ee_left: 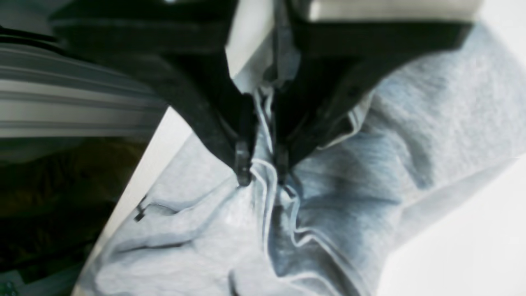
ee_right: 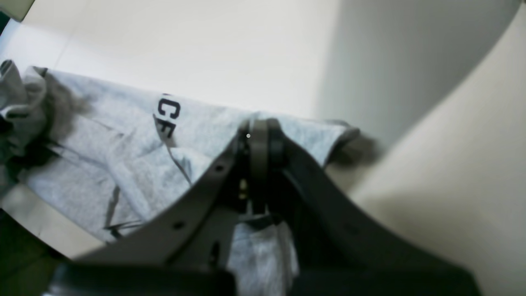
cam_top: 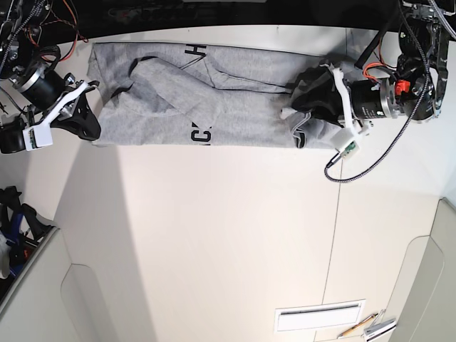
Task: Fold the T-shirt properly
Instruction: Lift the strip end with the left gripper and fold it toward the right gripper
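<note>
The heather-grey T-shirt point(cam_top: 235, 107) lies spread along the far side of the white table point(cam_top: 228, 235), creased, with black letters point(cam_top: 201, 134) showing on a turned-over flap. My left gripper point(cam_top: 299, 121) is at the shirt's right end. In the left wrist view its fingertips point(ee_left: 243, 170) are shut on a bunched ridge of T-shirt point(ee_left: 411, 144) fabric, the left gripper point(ee_left: 263, 174) pinching several folds. My right gripper point(cam_top: 91, 128) is at the shirt's left near corner. In the right wrist view the right gripper point(ee_right: 259, 131) is shut and empty above the T-shirt point(ee_right: 102, 135) edge, beside the black letters point(ee_right: 168, 115).
The table edge point(ee_left: 156, 164) runs close beside the left gripper, with dark floor beyond. A black cable point(cam_top: 363, 164) loops from the left arm onto the table. A white slotted plate point(cam_top: 319, 315) and pens point(cam_top: 370, 326) lie at the near right.
</note>
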You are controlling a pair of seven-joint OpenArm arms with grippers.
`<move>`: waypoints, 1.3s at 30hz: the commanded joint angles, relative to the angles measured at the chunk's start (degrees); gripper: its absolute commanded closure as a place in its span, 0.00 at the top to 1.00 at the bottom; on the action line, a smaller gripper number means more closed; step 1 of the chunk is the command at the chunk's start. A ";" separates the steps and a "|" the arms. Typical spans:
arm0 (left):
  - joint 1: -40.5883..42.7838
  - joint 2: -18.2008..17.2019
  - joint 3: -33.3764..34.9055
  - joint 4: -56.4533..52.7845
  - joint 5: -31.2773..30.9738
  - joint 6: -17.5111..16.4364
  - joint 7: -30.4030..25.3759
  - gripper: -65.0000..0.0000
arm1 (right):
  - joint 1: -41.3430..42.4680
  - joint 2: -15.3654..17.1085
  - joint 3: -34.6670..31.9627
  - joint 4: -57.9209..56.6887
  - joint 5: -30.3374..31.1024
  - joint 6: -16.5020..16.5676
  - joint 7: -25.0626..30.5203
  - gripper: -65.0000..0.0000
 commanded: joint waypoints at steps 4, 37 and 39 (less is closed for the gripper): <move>-2.34 2.43 1.25 1.11 -0.15 -0.34 -1.18 0.00 | 0.31 0.66 0.33 0.68 0.70 0.31 1.49 0.00; -2.95 4.42 -5.86 5.42 -3.58 -0.34 4.85 0.61 | 0.28 0.66 0.33 0.68 -1.03 0.15 1.29 0.00; -2.95 4.42 -6.60 5.35 -2.21 -0.34 4.52 0.61 | 0.28 0.66 0.33 0.68 -1.03 0.15 1.31 0.00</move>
